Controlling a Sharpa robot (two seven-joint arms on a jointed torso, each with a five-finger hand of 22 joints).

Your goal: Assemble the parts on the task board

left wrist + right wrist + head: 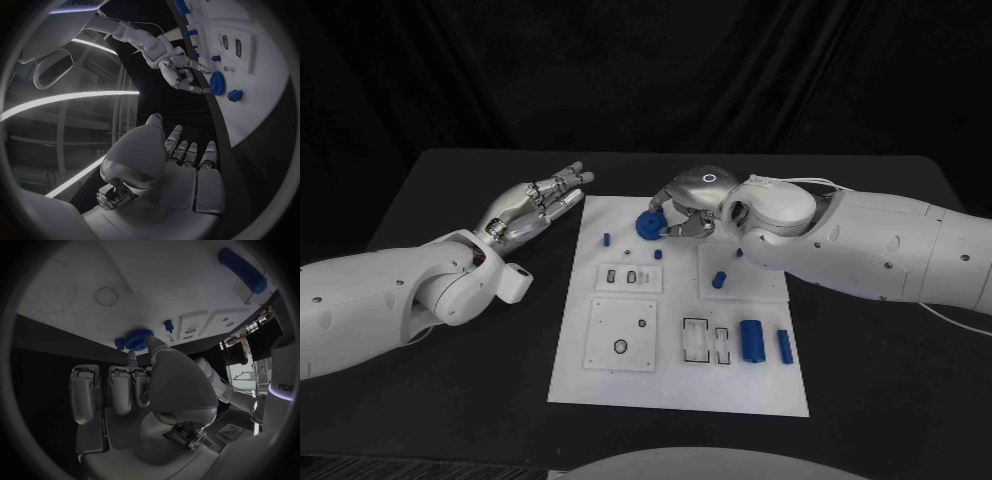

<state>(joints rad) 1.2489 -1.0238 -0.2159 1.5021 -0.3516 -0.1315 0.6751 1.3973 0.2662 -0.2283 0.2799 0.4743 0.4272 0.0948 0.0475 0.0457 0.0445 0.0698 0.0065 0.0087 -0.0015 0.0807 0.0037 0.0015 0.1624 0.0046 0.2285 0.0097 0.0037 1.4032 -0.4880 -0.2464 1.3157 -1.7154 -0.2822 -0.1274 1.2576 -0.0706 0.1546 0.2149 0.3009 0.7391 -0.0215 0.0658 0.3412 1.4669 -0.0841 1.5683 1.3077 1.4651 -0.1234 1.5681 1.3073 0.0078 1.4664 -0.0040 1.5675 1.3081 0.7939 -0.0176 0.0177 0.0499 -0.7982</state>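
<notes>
While gripping a round blue toothed gear (649, 223) between fingertips at the far edge of the white rectangular task board (678, 392), right hand (692, 205); gear low over the board, contact unclear. Beside the board's far left corner, over the black table (444, 190): left hand (531, 207), fingers extended, spread, empty.

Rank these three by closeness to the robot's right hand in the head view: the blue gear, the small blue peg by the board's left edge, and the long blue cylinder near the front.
1. Blue gear, at the right hand's fingers, far edge.
2. Small blue peg, left edge.
3. Long blue cylinder, front right.
</notes>
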